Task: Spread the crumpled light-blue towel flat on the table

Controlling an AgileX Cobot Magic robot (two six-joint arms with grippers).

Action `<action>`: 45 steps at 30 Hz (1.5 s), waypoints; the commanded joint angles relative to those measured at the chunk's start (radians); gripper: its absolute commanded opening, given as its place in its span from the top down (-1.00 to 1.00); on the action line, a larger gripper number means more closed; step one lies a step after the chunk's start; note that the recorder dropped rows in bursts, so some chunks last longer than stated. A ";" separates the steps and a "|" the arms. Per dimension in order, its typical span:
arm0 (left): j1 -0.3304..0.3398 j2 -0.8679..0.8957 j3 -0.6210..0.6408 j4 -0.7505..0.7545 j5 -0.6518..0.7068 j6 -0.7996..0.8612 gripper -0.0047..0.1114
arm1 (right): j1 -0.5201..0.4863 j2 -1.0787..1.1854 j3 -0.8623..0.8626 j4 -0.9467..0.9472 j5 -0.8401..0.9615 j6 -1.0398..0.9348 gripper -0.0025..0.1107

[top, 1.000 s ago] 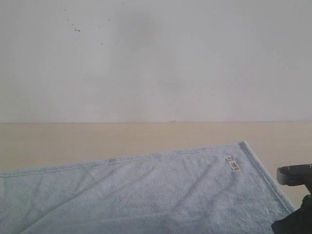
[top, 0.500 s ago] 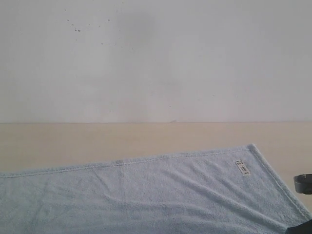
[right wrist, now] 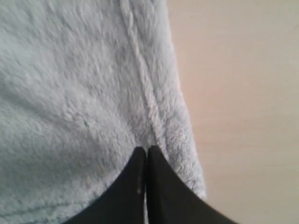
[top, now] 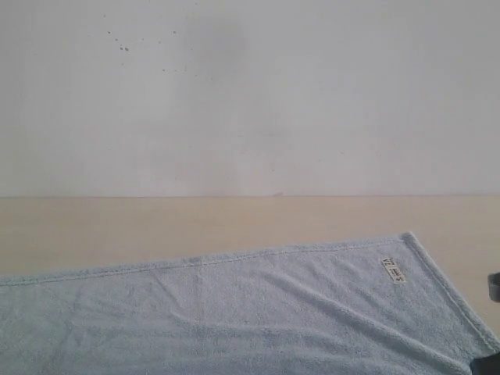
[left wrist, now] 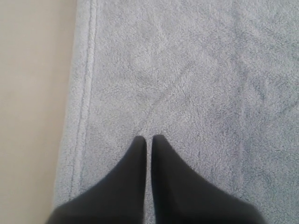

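The light-blue towel lies spread over the near part of the beige table, with its far hem running slantwise and a white tag near the far right corner. My left gripper is shut above the towel a little inside one hemmed edge, and faint creases show in the cloth. My right gripper is shut on the towel right at its stitched hem, beside bare table. The exterior view shows only a dark sliver of the right arm.
A white speckled wall rises behind the table's far edge. A band of bare table lies between the towel's far hem and the wall. Bare table also runs along the hem next to my left gripper.
The towel's far right corner and tag have slid to the right and slightly nearer, and the cloth looks smoother. The right arm has drawn almost out of the exterior view.
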 commanded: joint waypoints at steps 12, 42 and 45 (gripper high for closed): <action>0.002 -0.005 -0.004 -0.033 -0.053 0.004 0.85 | -0.006 0.160 -0.461 0.108 0.051 -0.193 0.96; 0.002 -0.005 -0.004 -0.029 -0.227 0.024 0.85 | -0.006 0.798 -1.230 0.464 0.258 -0.600 0.96; 0.002 -0.005 -0.004 -0.029 -0.227 0.025 0.85 | -0.007 0.798 -1.230 0.448 0.221 -0.600 0.96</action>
